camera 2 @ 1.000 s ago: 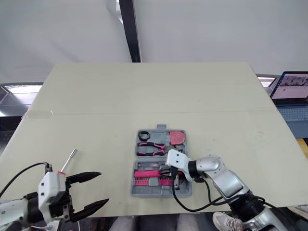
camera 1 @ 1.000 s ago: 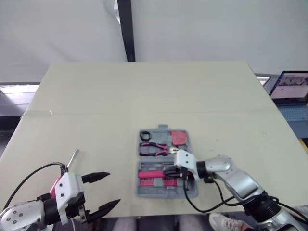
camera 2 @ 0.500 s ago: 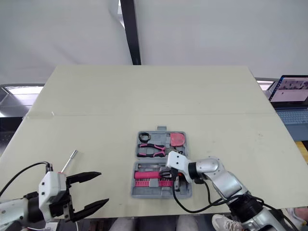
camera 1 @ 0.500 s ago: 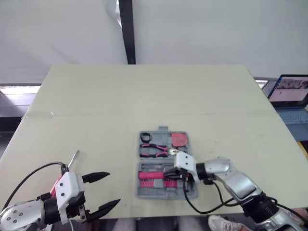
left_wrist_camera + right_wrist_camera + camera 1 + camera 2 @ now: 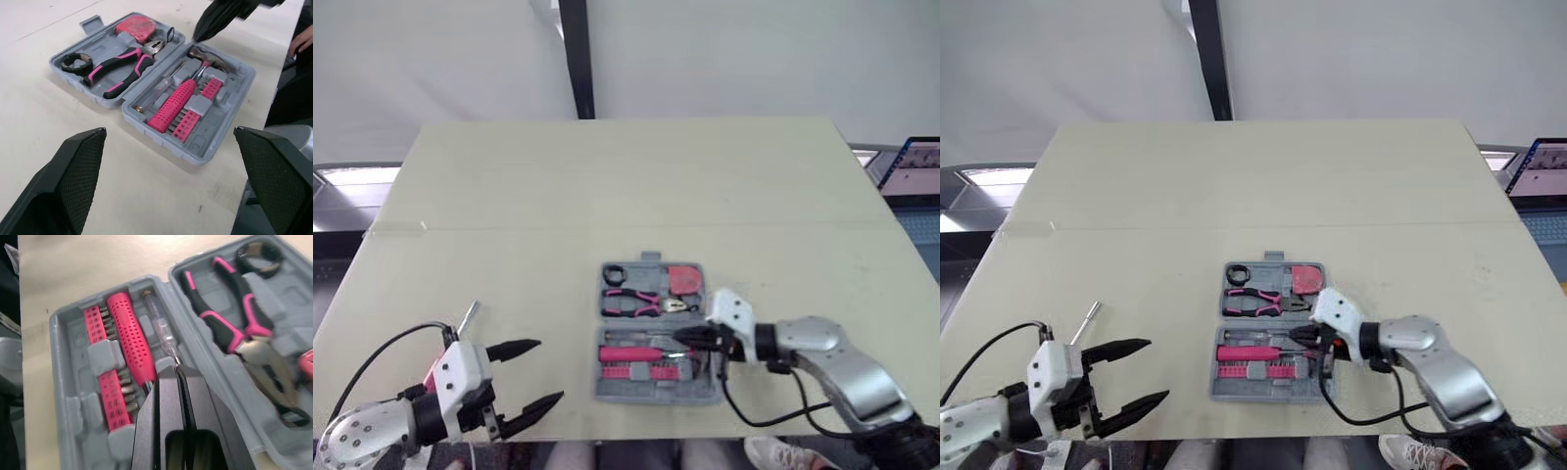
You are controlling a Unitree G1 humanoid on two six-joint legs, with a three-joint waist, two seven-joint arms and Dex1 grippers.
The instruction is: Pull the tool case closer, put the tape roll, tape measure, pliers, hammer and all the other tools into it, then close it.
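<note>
Lying open: grey moulded tool case (image 5: 658, 394) w/ dimpled-grip hammer (image 5: 173, 100).

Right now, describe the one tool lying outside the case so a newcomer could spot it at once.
On the beige table, look left of the open grey tool case, toward the left gripper. Close by that gripper lies a pink-handled screwdriver with a slim silver shaft, flat on the tabletop. Unlike the pink-handled pliers and the other tools, it lies outside the case, alone.
</note>
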